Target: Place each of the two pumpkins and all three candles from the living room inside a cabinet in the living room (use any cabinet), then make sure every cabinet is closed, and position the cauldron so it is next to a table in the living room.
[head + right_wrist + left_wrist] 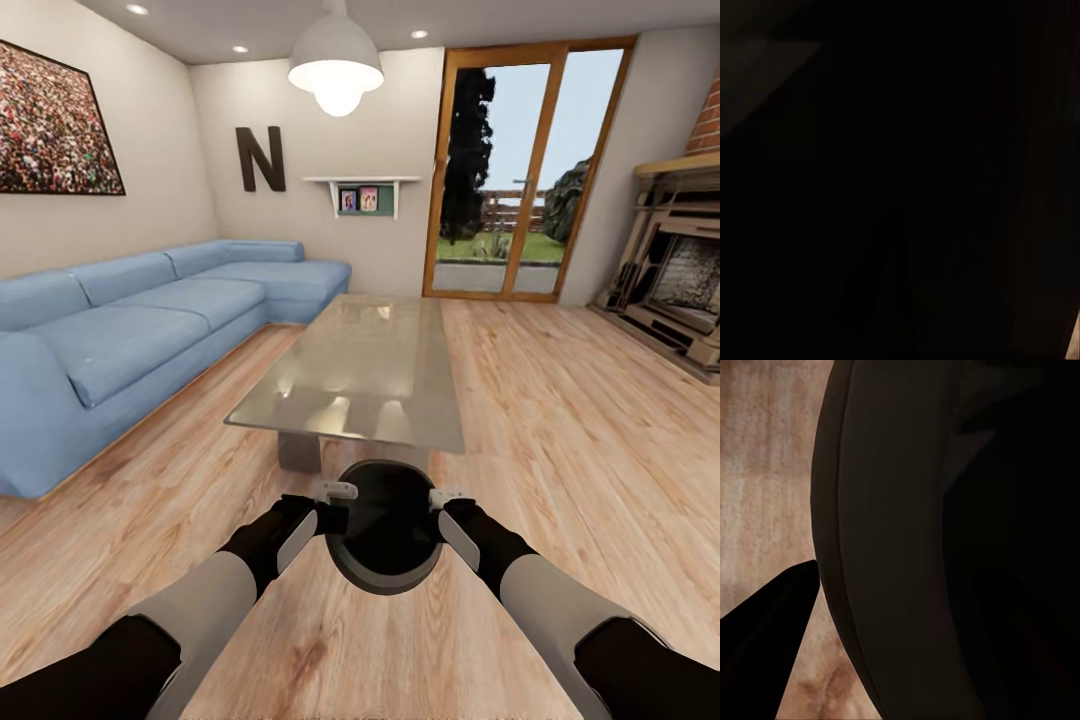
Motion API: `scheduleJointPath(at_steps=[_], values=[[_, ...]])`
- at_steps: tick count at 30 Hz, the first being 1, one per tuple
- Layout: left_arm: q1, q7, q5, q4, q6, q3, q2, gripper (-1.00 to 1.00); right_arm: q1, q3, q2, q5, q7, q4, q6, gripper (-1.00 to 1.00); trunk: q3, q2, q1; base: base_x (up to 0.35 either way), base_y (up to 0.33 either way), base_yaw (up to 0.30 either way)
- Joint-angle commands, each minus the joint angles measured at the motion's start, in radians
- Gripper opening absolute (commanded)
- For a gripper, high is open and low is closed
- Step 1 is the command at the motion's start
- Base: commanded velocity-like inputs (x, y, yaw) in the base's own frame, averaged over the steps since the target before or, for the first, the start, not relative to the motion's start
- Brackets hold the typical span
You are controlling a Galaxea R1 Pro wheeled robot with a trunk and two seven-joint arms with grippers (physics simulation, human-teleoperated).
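The left fingers (338,492) and right fingers (444,497) pinch opposite sides of the black cauldron (388,535), just short of the glossy table (360,370).

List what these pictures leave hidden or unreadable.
- Head view: fingertips of the left gripper and right gripper hidden against the cauldron.
- Right wrist view: almost wholly dark, nothing readable.
- Head view: table legs mostly hidden under its top.
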Motion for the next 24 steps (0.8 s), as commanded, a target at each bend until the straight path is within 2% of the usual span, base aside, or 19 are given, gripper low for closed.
scheduleJointPath(at_steps=[1, 24], values=[[-0.001, 0.006, 0.022, -0.016, -0.018, -0.019, 0.001, -1.0, -0.001, -0.001, -0.007, 0.012, -0.01, 0.001, 0.008, -1.0, -0.003, -0.001, 0.0, 0.0, 0.0, 0.0], [-0.001, 0.006, 0.022, -0.016, -0.018, -0.019, 0.001, -1.0, -0.001, -0.001, -0.007, 0.013, -0.01, 0.001, 0.008, -1.0, -0.04, -0.001, 0.0, 0.0, 0.0, 0.0]])
